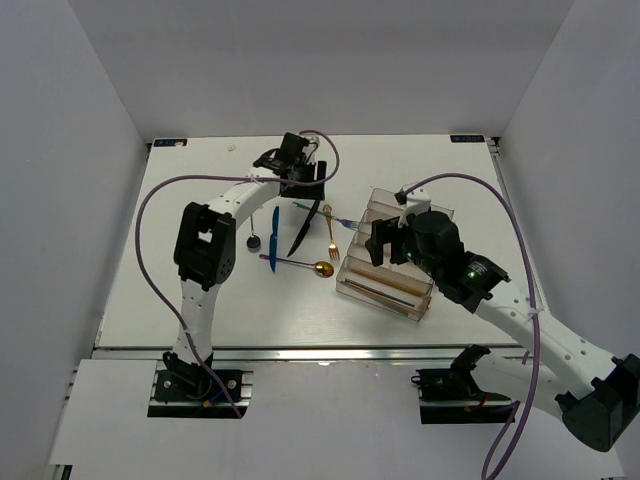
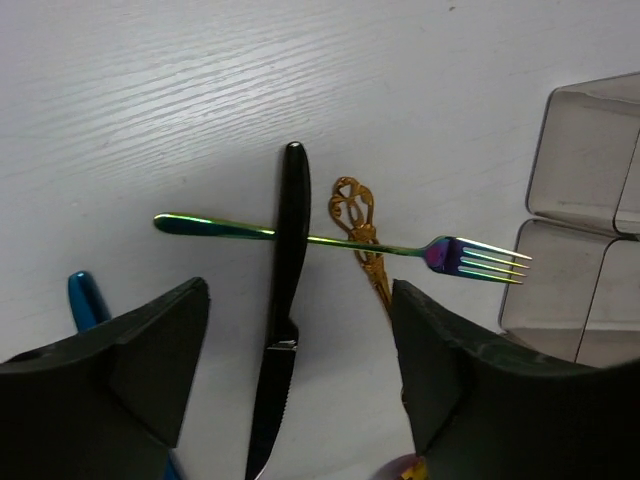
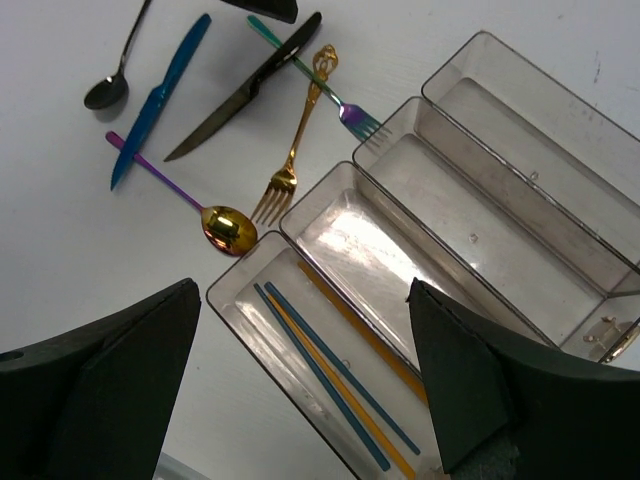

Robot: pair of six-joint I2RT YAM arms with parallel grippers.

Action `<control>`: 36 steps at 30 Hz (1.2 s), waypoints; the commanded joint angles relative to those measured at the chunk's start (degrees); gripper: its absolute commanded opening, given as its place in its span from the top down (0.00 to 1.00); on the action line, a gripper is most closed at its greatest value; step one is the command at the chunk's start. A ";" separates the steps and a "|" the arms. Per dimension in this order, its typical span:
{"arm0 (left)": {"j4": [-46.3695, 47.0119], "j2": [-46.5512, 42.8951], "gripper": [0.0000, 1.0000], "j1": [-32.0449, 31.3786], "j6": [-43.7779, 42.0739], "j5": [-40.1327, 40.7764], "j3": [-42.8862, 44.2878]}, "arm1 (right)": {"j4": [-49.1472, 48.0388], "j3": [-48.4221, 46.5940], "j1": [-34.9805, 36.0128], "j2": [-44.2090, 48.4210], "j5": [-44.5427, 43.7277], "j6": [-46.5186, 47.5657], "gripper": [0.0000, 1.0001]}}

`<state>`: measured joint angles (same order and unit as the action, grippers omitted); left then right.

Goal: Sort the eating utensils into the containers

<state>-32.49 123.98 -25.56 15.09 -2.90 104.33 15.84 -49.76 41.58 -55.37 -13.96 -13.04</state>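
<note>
Utensils lie loose on the white table left of the clear organizer tray (image 1: 383, 296): black spoon (image 1: 253, 238), blue knife (image 1: 275, 230), black knife (image 1: 305, 228), gold fork (image 1: 330, 234), purple-handled gold spoon (image 1: 303, 266). My left gripper (image 2: 300, 370) is open and empty above the black knife (image 2: 283, 330). The iridescent fork (image 2: 340, 240) lies across that knife and the gold fork (image 2: 358, 225). My right gripper (image 3: 300, 390) is open and empty above the tray (image 3: 500, 150). Wooden and dark chopsticks (image 3: 330, 385) lie in its nearest compartment. Another compartment holds a shiny metal utensil.
White walls enclose the table at the back and sides. The blue knife (image 2: 84, 298) lies just left of my left finger. The tray's corner (image 2: 585, 220) sits just past the iridescent fork's tines. A purple cable loops over each arm.
</note>
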 commanded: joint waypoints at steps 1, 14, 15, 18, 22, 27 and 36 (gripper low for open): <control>-0.47 0.47 0.20 -0.98 -2.26 -2.55 3.86 | -0.72 1.24 -0.27 1.32 -0.10 0.56 0.11; 0.76 3.46 0.45 -1.77 -4.10 1.14 0.61 | -2.21 1.59 -0.27 -0.26 1.65 1.87 0.11; 1.54 3.46 0.46 -1.77 -4.28 1.14 0.26 | -2.21 1.59 -0.27 -0.35 1.82 1.96 0.11; 2.34 3.98 0.46 -1.77 -4.63 0.26 0.17 | -2.21 1.59 -0.27 -0.35 2.26 2.31 0.11; 2.17 5.13 0.46 -2.04 -4.72 -0.53 0.52 | -2.12 1.59 -0.27 -0.44 2.18 2.75 0.11; 2.52 6.44 0.52 -2.21 -4.72 0.00 -0.53 | -2.12 1.15 -0.27 -0.70 2.44 3.19 0.11; 3.48 6.18 0.57 -4.06 -5.60 4.29 -3.70 | -2.65 1.15 -0.28 -1.23 3.23 3.72 0.11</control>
<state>-29.50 130.93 -28.32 10.44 -0.91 102.54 16.10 -48.18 41.58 -56.51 -11.40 -10.04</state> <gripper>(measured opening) 0.427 0.887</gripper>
